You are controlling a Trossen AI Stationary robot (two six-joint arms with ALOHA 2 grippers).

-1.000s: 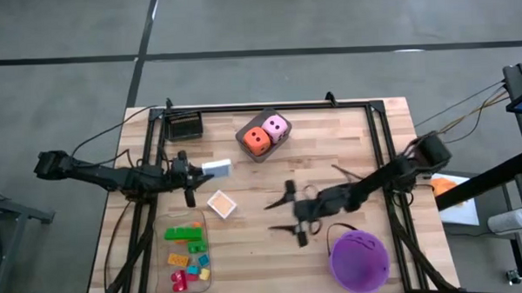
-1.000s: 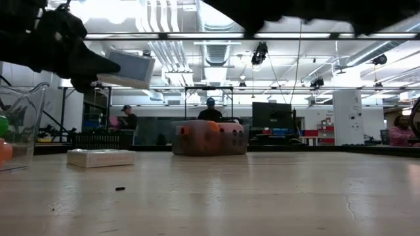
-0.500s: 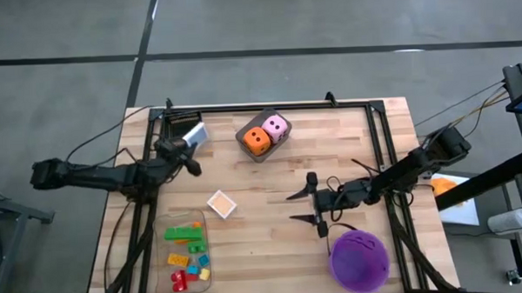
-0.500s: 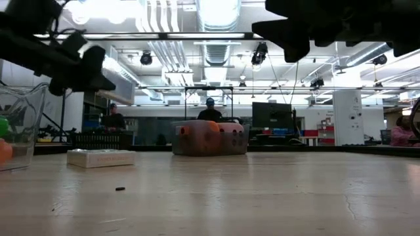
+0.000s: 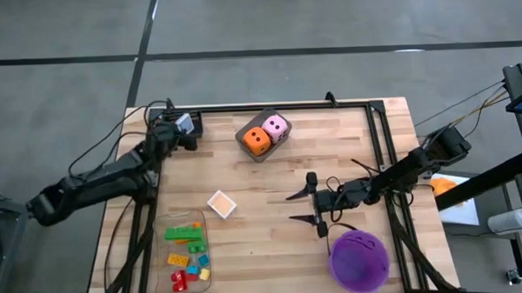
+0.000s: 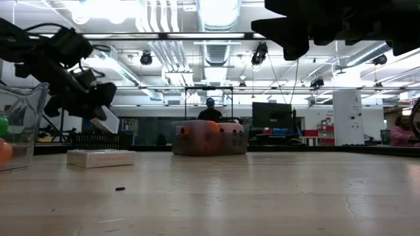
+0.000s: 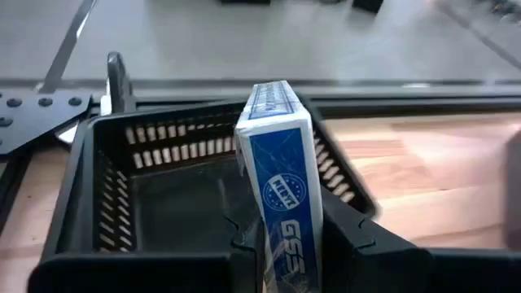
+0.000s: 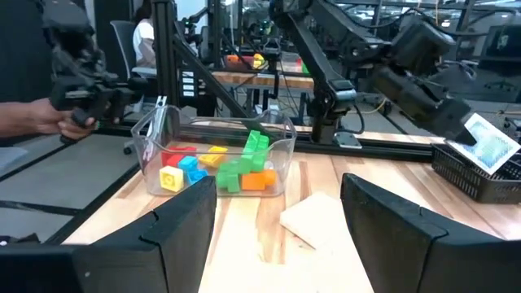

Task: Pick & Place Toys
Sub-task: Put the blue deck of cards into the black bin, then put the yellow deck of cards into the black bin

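The left hand (image 5: 184,125) has carried the blue box (image 7: 279,183) across the tabletop (image 5: 271,198) to the black basket (image 7: 155,195), gripping it tight, ready to drop. The right hand (image 5: 308,207) waits, wide. Bricks (image 5: 188,253) sit in the tray.

Black slatted basket (image 7: 122,195) is ref pt. Over it: blue-and-white card box (image 7: 281,175) w/ white lettering (pale top edge). Beside basket: orange die (image 5: 256,141) w/ dark dots, pink die (image 5: 277,126) also dotted. Nearer from basket: orange-and-white tile (image 5: 220,203), then clear tray (image 5: 170,221) w/ green, yellow, red, blue, orange bricks (image 5: 188,252). Diagonally far from basket: purple bucket (image 5: 360,258). Tabletop (image 5: 273,242) light wood grain.
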